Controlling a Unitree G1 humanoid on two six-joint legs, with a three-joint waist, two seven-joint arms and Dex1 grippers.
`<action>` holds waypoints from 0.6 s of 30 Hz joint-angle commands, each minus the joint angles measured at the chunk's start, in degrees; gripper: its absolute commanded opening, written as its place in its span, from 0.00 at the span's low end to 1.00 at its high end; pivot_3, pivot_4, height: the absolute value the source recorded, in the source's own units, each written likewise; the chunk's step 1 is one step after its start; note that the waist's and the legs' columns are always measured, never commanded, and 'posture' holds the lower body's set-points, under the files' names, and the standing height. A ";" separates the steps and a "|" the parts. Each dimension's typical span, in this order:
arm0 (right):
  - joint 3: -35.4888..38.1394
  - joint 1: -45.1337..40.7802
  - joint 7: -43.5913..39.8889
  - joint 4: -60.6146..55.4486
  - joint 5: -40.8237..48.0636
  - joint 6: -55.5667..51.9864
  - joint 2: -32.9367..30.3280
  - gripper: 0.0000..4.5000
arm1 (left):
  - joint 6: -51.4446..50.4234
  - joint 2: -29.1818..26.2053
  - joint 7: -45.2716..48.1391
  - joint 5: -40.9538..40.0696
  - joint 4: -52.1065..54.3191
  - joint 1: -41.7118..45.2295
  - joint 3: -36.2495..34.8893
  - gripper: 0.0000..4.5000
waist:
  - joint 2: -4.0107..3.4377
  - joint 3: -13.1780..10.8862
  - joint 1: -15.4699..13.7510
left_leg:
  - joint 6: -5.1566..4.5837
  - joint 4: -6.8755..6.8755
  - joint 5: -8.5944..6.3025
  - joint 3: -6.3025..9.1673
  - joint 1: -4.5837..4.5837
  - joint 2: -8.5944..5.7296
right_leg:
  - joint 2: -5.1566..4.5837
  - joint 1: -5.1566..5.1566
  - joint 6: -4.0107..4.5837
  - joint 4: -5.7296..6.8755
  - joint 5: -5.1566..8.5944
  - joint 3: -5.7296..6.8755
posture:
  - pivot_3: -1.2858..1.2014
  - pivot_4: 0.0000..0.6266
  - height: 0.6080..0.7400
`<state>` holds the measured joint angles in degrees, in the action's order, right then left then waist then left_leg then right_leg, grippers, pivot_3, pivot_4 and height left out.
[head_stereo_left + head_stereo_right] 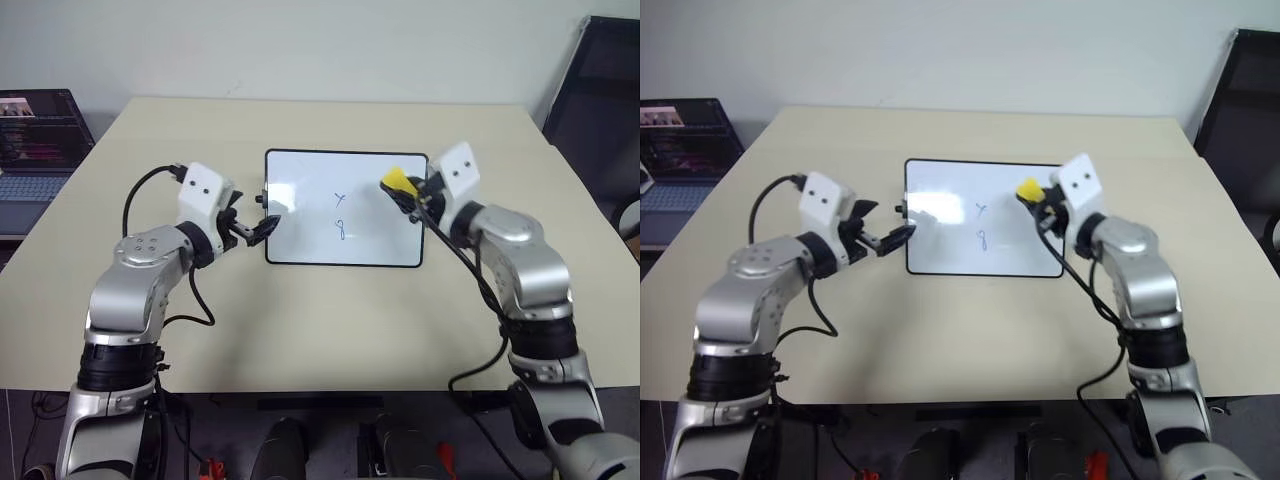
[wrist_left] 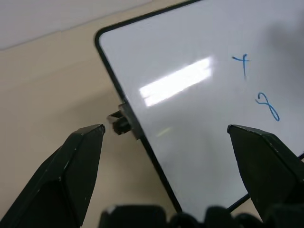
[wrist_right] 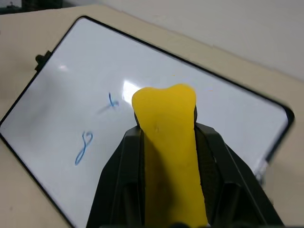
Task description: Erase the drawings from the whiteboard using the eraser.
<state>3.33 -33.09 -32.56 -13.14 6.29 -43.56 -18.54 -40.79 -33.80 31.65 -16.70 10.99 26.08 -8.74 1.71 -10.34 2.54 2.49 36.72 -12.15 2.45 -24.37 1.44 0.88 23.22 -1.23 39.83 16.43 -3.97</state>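
Presently we list the following:

- Whiteboard [image 1: 300, 240]: white, glossy, thin black frame with rounded corners. We find it propped up near the middle of the table, a small black knob [image 2: 119, 124] on its left edge. A window-like glare shows on its left half.
- Drawings [image 1: 341, 215]: two thin blue marks remain, a "Y"-like one above an "8"-like one, stacked at about the board's centre. The space above them is bare white.
- Eraser [image 3: 168, 142]: yellow oblong block, clamped between the fingers of our right gripper [image 1: 402, 188], which are closed on it. We place it over the board's upper right corner; whether it touches the surface we cannot tell.
- Left gripper [image 1: 262, 230]: fingers spread apart, holding nothing, at the board's left edge just beside the knob. In the left wrist view one finger sits over the table, the other over the board.
- Table [image 1: 300, 330]: pale beige, matte, rounded corners, otherwise bare around the board.
- Laptop [image 1: 35, 150]: open, screen lit, on a lower surface off the table's left side.
- Wall [image 1: 320, 40]: plain, light, behind the table.
- Dark chair [image 1: 600, 90]: by the table's far right corner.
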 commanded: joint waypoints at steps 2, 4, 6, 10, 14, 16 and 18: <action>2.97 6.01 1.78 -8.58 2.97 -2.09 -1.50 0.24 | 1.62 0.41 0.49 -2.43 4.77 -3.37 -2.32 1.00 | 0.00 0.00 0.01 | 0.00 0.01 0.00 -0.03 0.02 0.00 | 0.01 0.00 -0.01 0.01 0.00 0.00 | 0.52 0.24 1.00; 2.65 9.13 2.21 -10.40 3.52 -1.52 -1.63 0.24 | 2.98 0.53 1.20 -2.94 5.25 -5.03 -2.37 1.00 | 0.00 0.00 0.05 | 0.00 0.03 0.00 -0.12 0.02 0.01 | 0.03 -0.01 -0.06 0.02 0.03 0.00 | 0.52 0.24 1.00; 1.36 13.17 2.16 -12.46 3.60 0.38 -1.54 0.24 | 5.13 0.74 1.52 -2.86 5.32 -7.25 -2.51 1.00 | 0.00 0.00 0.10 | 0.00 0.04 0.00 -0.19 0.03 0.03 | 0.05 -0.01 -0.10 0.02 0.06 0.00 | 0.52 0.24 1.00; -0.35 17.40 2.16 -13.58 3.62 4.69 -1.61 0.24 | 8.68 1.17 2.24 -3.40 4.54 -9.71 -2.91 1.00 | 0.00 0.00 0.21 | 0.00 0.05 0.00 -0.25 0.04 0.03 | 0.05 -0.01 -0.13 0.02 0.08 -0.04 | 0.52 0.24 1.00; -1.90 18.26 2.01 -13.99 4.75 5.83 -1.46 0.24 | 10.32 1.69 2.02 -4.24 2.80 -9.58 -3.62 1.00 | 0.01 0.00 0.21 | 0.00 0.12 0.01 -0.29 0.04 0.03 | 0.06 -0.02 -0.24 0.02 0.14 -0.05 | 0.52 0.24 1.00; -2.89 18.02 1.70 -14.63 5.60 6.73 -1.18 0.24 | 11.23 1.47 2.47 -4.75 1.66 -9.07 -3.89 1.00 | 0.01 0.01 0.21 | 0.00 0.13 0.01 -0.29 0.05 0.05 | 0.08 -0.02 -0.25 0.02 0.15 -0.04 | 0.52 0.24 1.00; -3.86 17.43 1.42 -15.04 6.03 7.79 -1.06 0.24 | 11.98 1.44 2.97 -5.11 1.15 -8.81 -4.00 1.00 | 0.01 0.01 0.20 | 0.00 0.13 0.01 -0.30 0.05 0.05 | 0.09 -0.03 -0.26 0.02 0.15 -0.02 | 0.52 0.24 1.00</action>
<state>-0.27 -14.66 -30.70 -25.13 10.93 -37.77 -19.73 -30.47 -32.18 34.03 -20.53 11.60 16.23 -11.54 1.72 -10.34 2.74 2.49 36.85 -12.14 2.13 -24.32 1.49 0.97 23.20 -1.48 39.85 16.59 -4.00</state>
